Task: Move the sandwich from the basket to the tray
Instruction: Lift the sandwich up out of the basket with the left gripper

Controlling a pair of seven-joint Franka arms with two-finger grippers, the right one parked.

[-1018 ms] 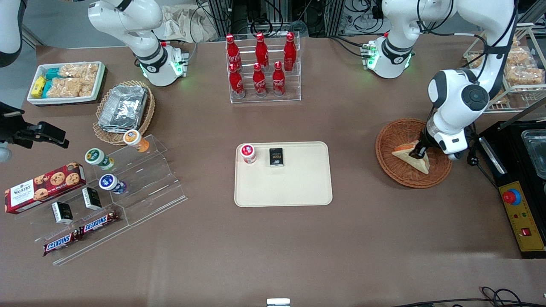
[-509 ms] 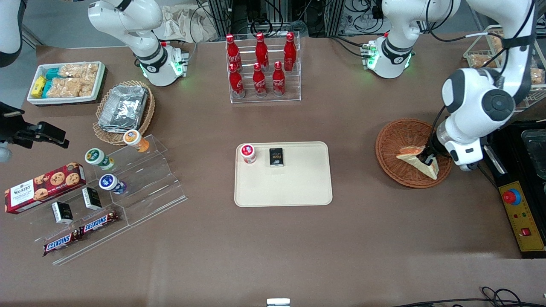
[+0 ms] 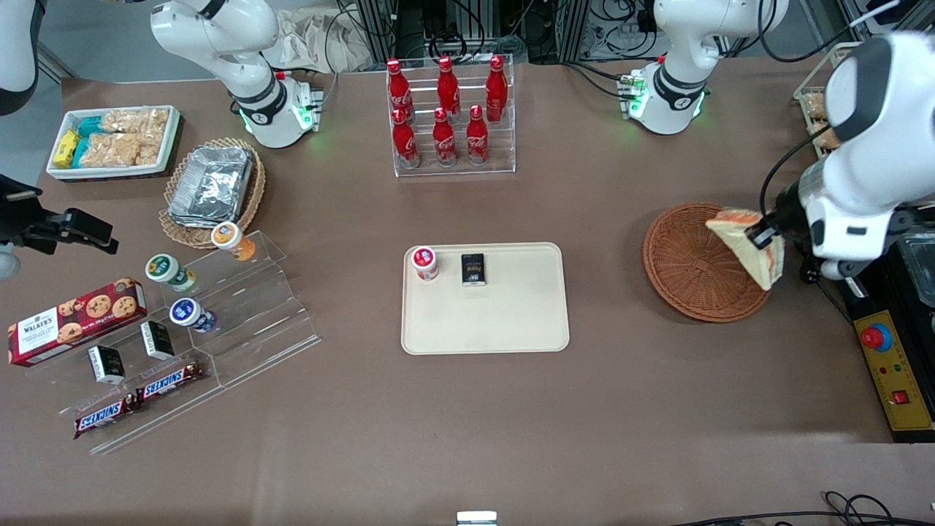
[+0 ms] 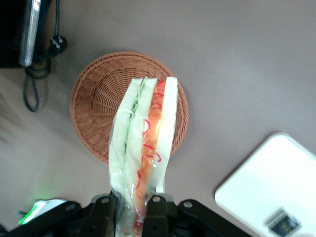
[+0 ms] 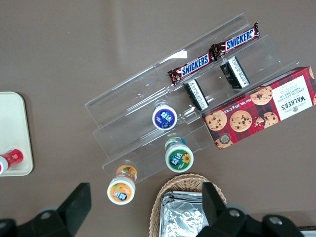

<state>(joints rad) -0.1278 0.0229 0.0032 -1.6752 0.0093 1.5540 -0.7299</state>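
Observation:
My left gripper (image 3: 761, 235) is shut on the sandwich (image 3: 749, 245), a wrapped triangular wedge of white bread with orange-red and green filling. It holds the sandwich in the air above the rim of the reddish-brown wicker basket (image 3: 690, 263), at the basket's edge toward the working arm's end. In the left wrist view the sandwich (image 4: 145, 133) hangs between the fingers (image 4: 155, 212) over the basket (image 4: 94, 103), which holds nothing. The cream-beige tray (image 3: 504, 321) lies at the table's middle, apart from the basket; a corner of it shows in the left wrist view (image 4: 256, 187).
On the tray stand a small red-lidded cup (image 3: 424, 262) and a black packet (image 3: 473, 269). A rack of red cola bottles (image 3: 447, 117) stands farther from the camera. A black control box with a red button (image 3: 887, 365) sits beside the basket at the table's edge.
The gripper has lifted the sandwich out of the basket and carried it up and toward the working arm's end. The basket now holds nothing.

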